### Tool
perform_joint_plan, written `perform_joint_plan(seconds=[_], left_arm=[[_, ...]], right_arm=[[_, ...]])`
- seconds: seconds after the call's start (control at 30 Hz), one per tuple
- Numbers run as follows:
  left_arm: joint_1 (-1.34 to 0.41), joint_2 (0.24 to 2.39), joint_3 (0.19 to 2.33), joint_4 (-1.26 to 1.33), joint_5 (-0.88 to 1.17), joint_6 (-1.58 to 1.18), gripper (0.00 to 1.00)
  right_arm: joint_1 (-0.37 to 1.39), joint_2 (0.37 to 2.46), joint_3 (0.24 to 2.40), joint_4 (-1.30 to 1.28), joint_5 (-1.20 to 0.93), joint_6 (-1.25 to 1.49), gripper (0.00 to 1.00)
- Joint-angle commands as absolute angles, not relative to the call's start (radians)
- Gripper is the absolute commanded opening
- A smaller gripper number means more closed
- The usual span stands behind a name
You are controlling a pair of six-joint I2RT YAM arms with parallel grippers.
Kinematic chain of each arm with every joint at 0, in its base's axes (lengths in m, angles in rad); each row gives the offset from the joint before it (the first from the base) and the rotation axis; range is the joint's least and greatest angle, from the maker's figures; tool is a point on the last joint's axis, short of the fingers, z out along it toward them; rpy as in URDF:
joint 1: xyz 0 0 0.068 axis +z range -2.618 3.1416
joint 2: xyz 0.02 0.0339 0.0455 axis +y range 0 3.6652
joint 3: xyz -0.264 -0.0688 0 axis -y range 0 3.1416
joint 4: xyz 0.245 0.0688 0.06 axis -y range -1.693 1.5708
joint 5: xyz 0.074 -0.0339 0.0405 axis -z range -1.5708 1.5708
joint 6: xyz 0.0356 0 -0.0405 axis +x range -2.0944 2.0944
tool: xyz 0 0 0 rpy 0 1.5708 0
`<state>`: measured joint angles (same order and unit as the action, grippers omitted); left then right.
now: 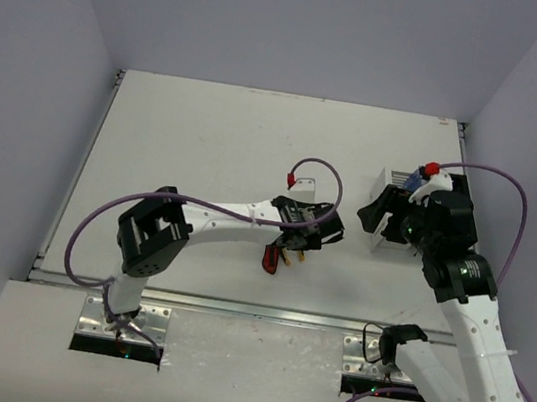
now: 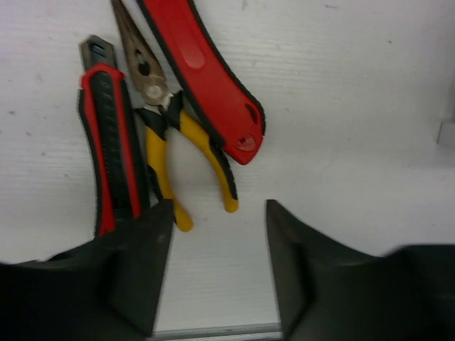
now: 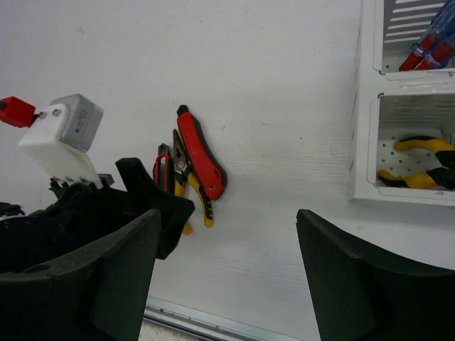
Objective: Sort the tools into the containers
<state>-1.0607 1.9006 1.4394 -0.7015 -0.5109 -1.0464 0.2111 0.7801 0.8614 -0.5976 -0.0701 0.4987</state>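
From above, hovering with the left claw (image 1: 310, 232) over a small cluster of tools (image 1: 273, 258) near the middle of the worktop (image 1: 207, 141), and holding the right claw (image 1: 380, 216) just beside the white container (image 1: 394, 178) on the right. Through the left wrist camera, showing fingers (image 2: 146, 273) standing moderately apart over bare worktop, gripping nothing; lying just ahead, yellow-and-black pliers (image 2: 165, 142) between a slim red-and-black tool (image 2: 110, 135) and a broad red-and-black cutter (image 2: 206, 78), all close together. Through the right wrist camera, spreading wide and empty, with the container's two compartments off to the right: screwdrivers (image 3: 426, 46) resting in the far one, a second pair of pliers (image 3: 419, 167) lying in the near one
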Motion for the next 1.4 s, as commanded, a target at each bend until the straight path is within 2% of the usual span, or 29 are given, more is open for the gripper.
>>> perform_joint_plan(seconds=[0.0,0.23,0.47,0.63,1.03,1.23,1.37], left_arm=[[-1.111,1.979,1.532,-0.807,-0.518,-1.203,0.44],[-1.117,2.012,1.475,-0.784,-0.502,-1.243,0.41],[-1.11,1.965,1.372,-0.793,-0.559,-1.273,0.41],[-1.066,1.96,1.292,-0.709,-0.533,-1.24,0.41],[-0.981,2.003,1.345,-0.7,-0.546,-1.117,0.41],[-0.96,2.017,1.316,-0.628,-0.508,-1.046,0.36],[-0.959,2.045,1.315,-0.581,-0.466,-0.98,0.26]], right_arm=[[0.209,0.759,0.85,-0.601,-0.091,0.479,0.77],[0.209,0.75,0.852,-0.606,-0.111,0.476,0.77],[0.209,0.773,0.854,-0.598,-0.136,0.484,0.76],[0.209,0.788,0.859,-0.581,-0.17,0.503,0.76],[0.207,0.818,0.882,-0.566,-0.228,0.549,0.73],[0.209,0.827,0.891,-0.555,-0.26,0.561,0.73],[0.21,0.831,0.883,-0.545,-0.311,0.566,0.73]])
